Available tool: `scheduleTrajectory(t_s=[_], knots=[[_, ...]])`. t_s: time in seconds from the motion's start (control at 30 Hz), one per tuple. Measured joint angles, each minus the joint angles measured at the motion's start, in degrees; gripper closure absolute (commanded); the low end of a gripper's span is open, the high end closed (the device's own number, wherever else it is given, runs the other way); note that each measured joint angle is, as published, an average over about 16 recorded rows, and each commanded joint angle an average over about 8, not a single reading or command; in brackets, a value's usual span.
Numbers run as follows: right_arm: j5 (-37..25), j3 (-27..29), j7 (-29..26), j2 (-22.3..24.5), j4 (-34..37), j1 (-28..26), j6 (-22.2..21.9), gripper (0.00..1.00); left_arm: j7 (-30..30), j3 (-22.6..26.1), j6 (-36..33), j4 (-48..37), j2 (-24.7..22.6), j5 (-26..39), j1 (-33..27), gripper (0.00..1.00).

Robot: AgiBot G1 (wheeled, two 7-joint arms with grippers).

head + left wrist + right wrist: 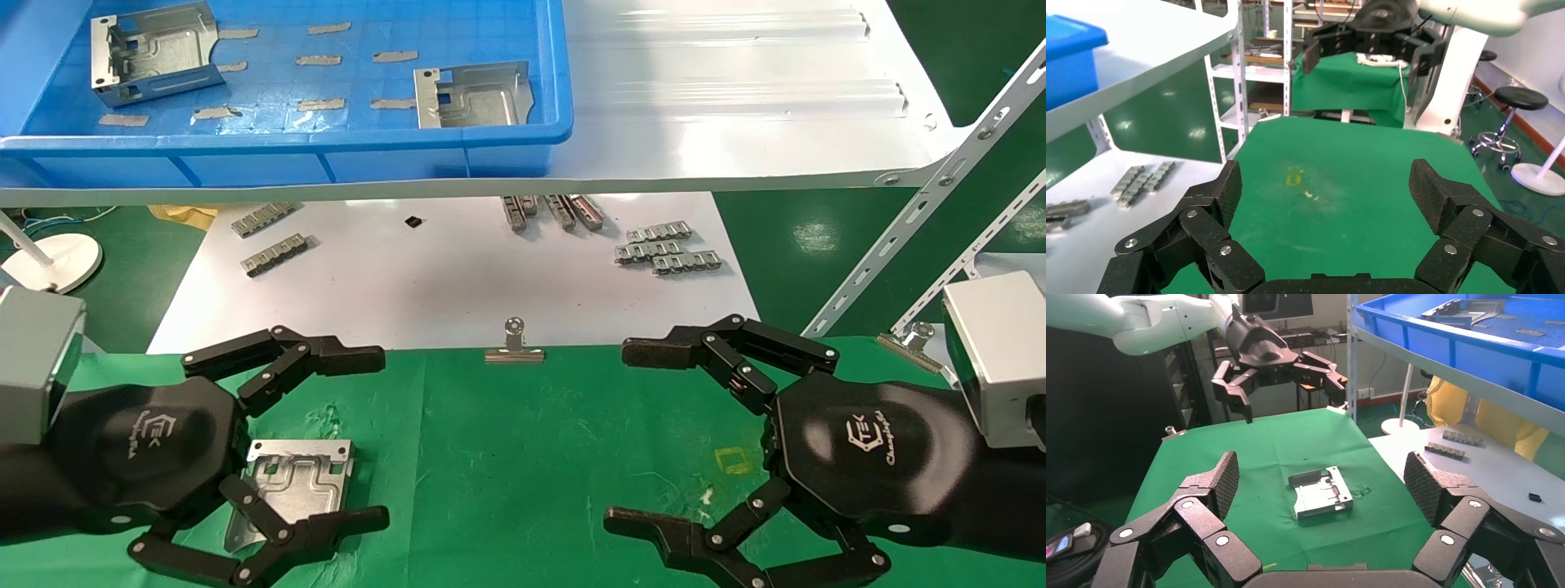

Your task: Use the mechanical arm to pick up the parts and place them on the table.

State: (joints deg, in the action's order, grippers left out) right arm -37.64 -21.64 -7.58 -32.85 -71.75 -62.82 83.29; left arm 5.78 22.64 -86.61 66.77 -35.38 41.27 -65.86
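One silver part (298, 478) lies flat on the green table (523, 457). It also shows in the right wrist view (1320, 493). My left gripper (384, 437) is open and empty. The right wrist view shows it (1288, 386) raised above the cloth, clear of that part. My right gripper (617, 435) is open and empty over the table's right side, facing the left one. Two more parts, one at the far left (155, 53) and one at the front right (474, 95), lie in the blue bin (286, 139) on the shelf.
The glossy white shelf (735, 98) overhangs a white sheet (458, 278) with grey segmented strips (666, 249). A binder clip (514, 347) sits at the cloth's far edge. Perforated shelf struts (923, 204) slant at the right. A white lamp base (53, 261) stands at the left.
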Motion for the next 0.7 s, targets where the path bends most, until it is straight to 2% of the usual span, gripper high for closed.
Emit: scheduleTrajectory(t_s=[0.37, 0.7], knots=[[0.01, 0.00, 0.00, 0.00, 0.01, 0.01, -0.01, 0.00, 4.59, -6.39, 0.85, 6.54, 0.35, 0.55, 4.14, 0.00], [0.01, 0.00, 0.01, 0.01, 0.02, 0.01, -0.01, 0.00, 5.44, -7.84, 1.06, 8.01, 0.44, 0.68, 5.10, 0.00]])
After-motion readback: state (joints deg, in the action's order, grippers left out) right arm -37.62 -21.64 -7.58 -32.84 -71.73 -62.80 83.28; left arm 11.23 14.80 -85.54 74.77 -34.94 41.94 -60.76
